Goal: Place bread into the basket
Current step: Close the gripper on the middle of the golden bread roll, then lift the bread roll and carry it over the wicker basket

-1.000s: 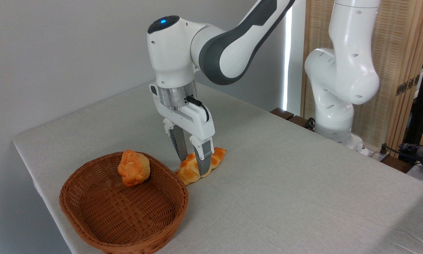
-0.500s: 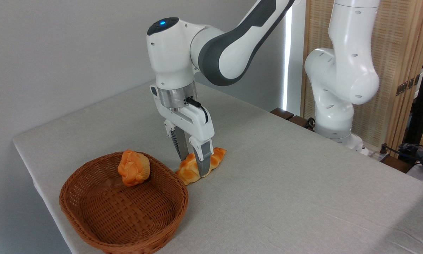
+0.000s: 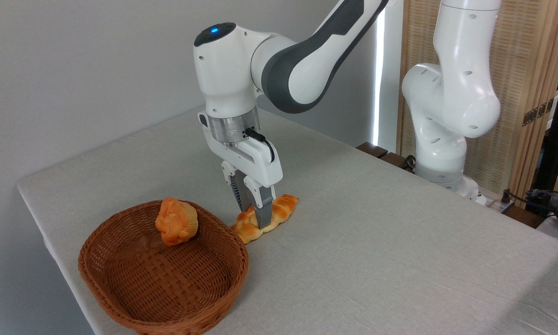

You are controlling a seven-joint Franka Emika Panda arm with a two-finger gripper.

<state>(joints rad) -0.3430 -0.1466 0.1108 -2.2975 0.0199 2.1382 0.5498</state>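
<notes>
Narrowing since before, the hand (image 3: pixel 256 217) pinches the bread (image 3: pixel 265 218).

Table (image 3: pixel 376 260): pale grey cloth cover, near corner at left.
Basket (image 3: pixel 120 298): brown wicker, oval, at the near left edge.
Bread (image 3: pixel 285 209): braided, golden-orange, flat on the cloth, just beside the basket's far right rim.

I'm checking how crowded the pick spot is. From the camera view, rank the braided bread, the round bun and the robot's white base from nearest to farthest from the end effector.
1. Braided bread: pinched between the fingers of the end effector, on the table.
2. Round bun: to the left, leaning on the far rim of the basket.
3. Robot's white base: far right, at the table's edge.
</notes>
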